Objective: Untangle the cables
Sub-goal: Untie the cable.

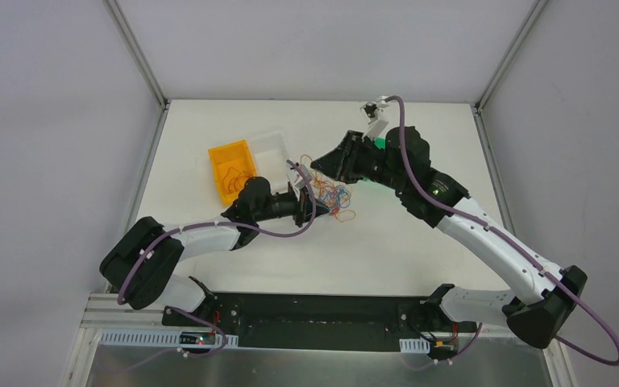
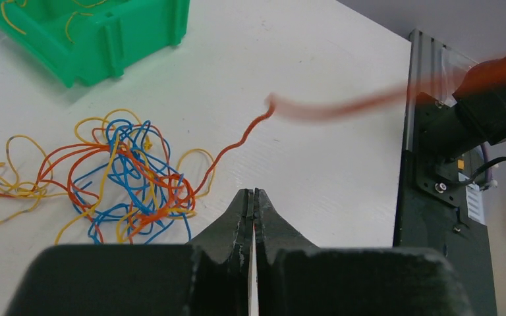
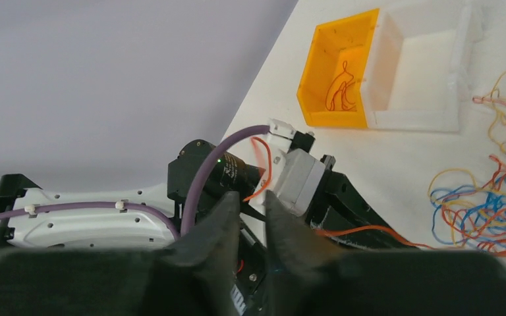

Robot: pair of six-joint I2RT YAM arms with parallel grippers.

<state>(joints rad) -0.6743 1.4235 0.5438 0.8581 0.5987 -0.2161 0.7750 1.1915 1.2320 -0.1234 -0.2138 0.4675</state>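
Here, both grippers meet at the tangled cables (image 1: 337,198) near the middle of the worktop (image 1: 387,260).

The clump of orange, red, blue and yellow loops lies flat about midway between the left and right edges, a little nearer the far edge than the near one. The left gripper (image 2: 254,195) sits at the clump's near-left side with its fingers pressed tight together; whether a wire is caught between them cannot be told. An orange-red strand (image 2: 237,146) stands up off the clump and blurs away to one side. The right gripper (image 3: 251,201) hangs over the clump's far side with its fingers a narrow slit apart, and a thin orange strand (image 3: 265,172) curls just above the gap. An orange bin (image 1: 230,171) holding a few wires touches a white bin (image 1: 274,149) towards the far-left corner. A green bin (image 2: 85,39) with yellow wires inside stands beyond the clump, towards the far edge.
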